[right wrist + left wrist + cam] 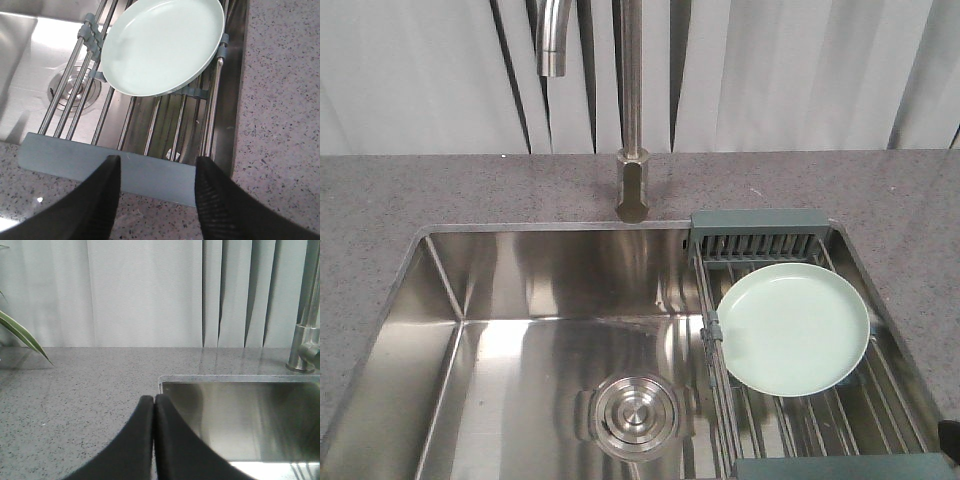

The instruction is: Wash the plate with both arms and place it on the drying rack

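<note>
The pale mint-green plate (793,327) lies flat on the steel bars of the drying rack (757,222), which spans the right end of the sink. In the right wrist view the plate (162,45) rests on the rack (107,167) well ahead of my right gripper (157,161), which is open and empty above the rack's near end piece. My left gripper (154,398) is shut with nothing in it, near the sink's front left corner. A small black piece of an arm (949,440) shows at the front view's right edge.
The steel sink basin (520,350) has a round drain (633,412) near its front. A faucet (632,110) rises behind the sink. Speckled grey countertop (410,190) surrounds the basin. A plant leaf (22,335) enters the left wrist view at the left.
</note>
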Robot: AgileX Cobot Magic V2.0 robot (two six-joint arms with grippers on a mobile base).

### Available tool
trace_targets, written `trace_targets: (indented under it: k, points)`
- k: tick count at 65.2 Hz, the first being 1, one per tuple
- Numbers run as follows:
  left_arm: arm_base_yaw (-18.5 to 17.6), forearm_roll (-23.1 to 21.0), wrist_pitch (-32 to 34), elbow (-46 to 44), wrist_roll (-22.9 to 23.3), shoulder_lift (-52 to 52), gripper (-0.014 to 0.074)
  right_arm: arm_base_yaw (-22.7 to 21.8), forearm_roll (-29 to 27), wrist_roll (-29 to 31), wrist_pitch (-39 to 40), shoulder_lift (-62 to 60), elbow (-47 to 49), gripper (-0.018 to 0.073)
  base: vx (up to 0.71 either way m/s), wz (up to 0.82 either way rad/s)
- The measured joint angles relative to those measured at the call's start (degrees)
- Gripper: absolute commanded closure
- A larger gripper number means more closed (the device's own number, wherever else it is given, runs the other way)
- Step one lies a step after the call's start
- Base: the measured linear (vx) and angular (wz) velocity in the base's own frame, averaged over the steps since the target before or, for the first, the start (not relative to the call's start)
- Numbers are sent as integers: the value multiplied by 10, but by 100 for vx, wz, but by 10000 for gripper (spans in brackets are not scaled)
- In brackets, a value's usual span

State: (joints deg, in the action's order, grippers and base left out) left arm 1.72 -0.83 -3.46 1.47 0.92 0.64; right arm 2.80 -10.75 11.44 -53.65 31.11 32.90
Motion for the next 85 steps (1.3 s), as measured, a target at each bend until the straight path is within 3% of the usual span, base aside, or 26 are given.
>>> trace_targets:
  k: [8, 14, 30, 48, 63, 85]
  points:
    - [0, 0, 0, 0, 0, 0, 603, 0, 10, 0, 1, -8, -3, 238, 0, 0]
    - [0, 0, 0, 0, 0, 0, 603, -3, 23, 0, 26, -33, -17, 317, 0, 0]
    - [0, 0, 0, 0, 0, 0, 603, -20, 26, 23, 241, -146, -155, 575, 0, 0]
    - [0, 0, 0, 0, 0, 0, 603, -20, 21, 45, 406, -259, -285, 568, 0, 0]
    - [0, 0, 0, 0, 0, 0, 603, -45, 0, 36, 437, -314, -345, 565, 0, 0]
    - [0, 0, 0, 1, 0, 0, 603, -13, -4, 36, 463, -318, -346, 564, 0, 0]
